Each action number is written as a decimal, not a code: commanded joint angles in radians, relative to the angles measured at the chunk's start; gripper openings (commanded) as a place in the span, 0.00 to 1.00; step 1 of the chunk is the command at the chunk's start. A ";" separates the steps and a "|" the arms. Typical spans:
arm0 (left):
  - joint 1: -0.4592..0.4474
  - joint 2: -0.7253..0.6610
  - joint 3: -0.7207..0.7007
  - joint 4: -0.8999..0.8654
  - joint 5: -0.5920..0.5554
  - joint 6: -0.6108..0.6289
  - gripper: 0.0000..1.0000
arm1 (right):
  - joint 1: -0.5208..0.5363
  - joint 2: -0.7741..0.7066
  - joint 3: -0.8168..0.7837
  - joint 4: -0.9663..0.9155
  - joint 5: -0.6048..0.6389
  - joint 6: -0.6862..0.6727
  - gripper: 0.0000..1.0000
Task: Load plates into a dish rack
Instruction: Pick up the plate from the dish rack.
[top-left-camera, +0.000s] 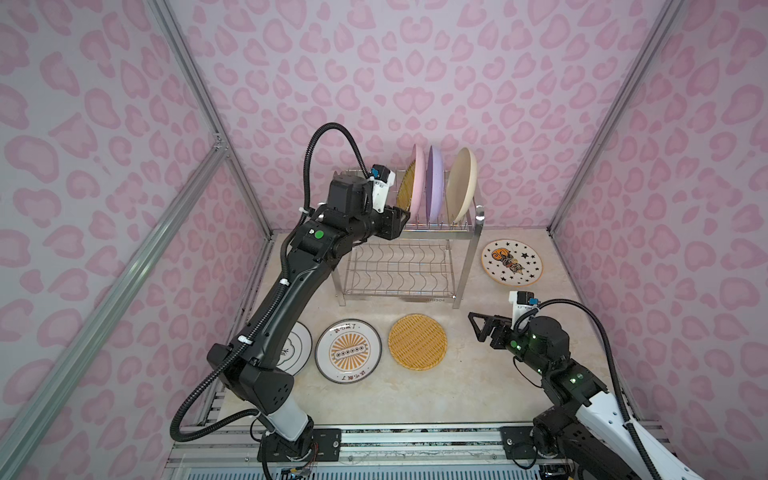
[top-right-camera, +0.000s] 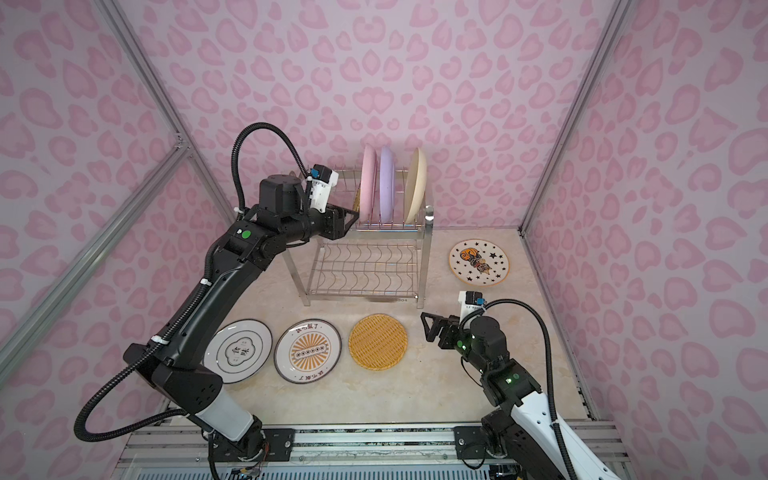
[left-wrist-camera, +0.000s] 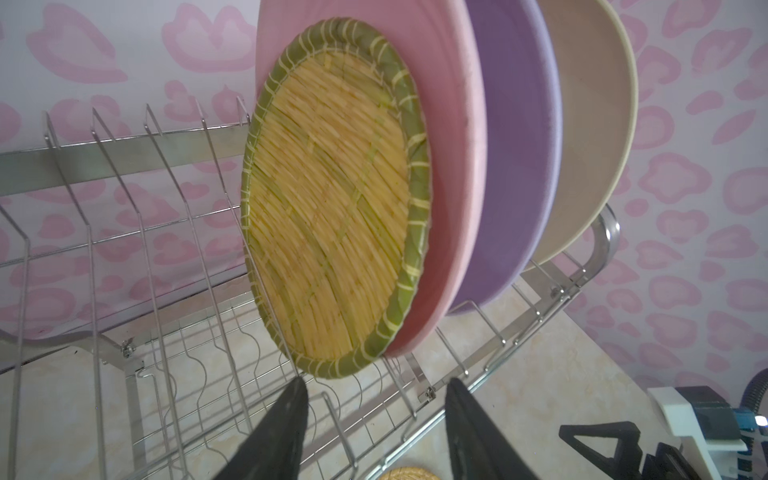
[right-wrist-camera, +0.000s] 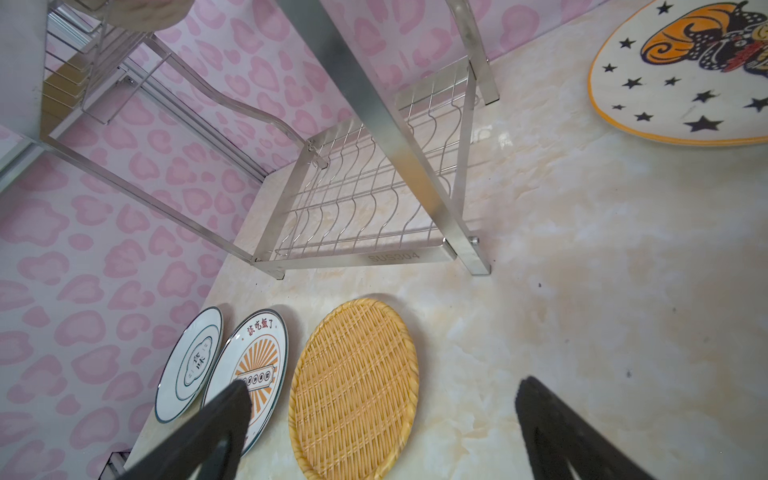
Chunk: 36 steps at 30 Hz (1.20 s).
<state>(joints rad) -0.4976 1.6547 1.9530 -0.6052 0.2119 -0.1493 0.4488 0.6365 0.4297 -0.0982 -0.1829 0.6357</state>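
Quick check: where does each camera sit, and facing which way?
Top views: overhead, looking down on dish rack, table, left arm, right arm.
Left wrist: beside the top tier, facing the racked woven plate; open left end effector shows.
Right wrist: low above the table, facing the flat woven plate; open right end effector shows.
Shared: all see the rack.

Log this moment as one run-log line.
rack: woven plate, pink plate, lilac plate, cream plate; table: four plates; left gripper: open, empty; right gripper: open, empty

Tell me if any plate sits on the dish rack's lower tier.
No, the dish rack has only bare wavy wires on its lower tier in a top view.
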 joint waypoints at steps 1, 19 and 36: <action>-0.002 0.021 0.029 0.003 -0.009 0.010 0.55 | -0.002 -0.009 -0.006 0.014 0.007 -0.001 1.00; -0.012 0.055 0.091 -0.074 -0.059 0.045 0.49 | -0.026 -0.040 -0.040 0.018 -0.009 0.004 1.00; -0.022 0.107 0.150 -0.114 -0.133 0.065 0.41 | -0.033 -0.072 -0.055 0.003 -0.002 0.013 1.00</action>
<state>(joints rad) -0.5190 1.7527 2.0930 -0.6956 0.1001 -0.0860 0.4160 0.5667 0.3813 -0.1024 -0.1837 0.6437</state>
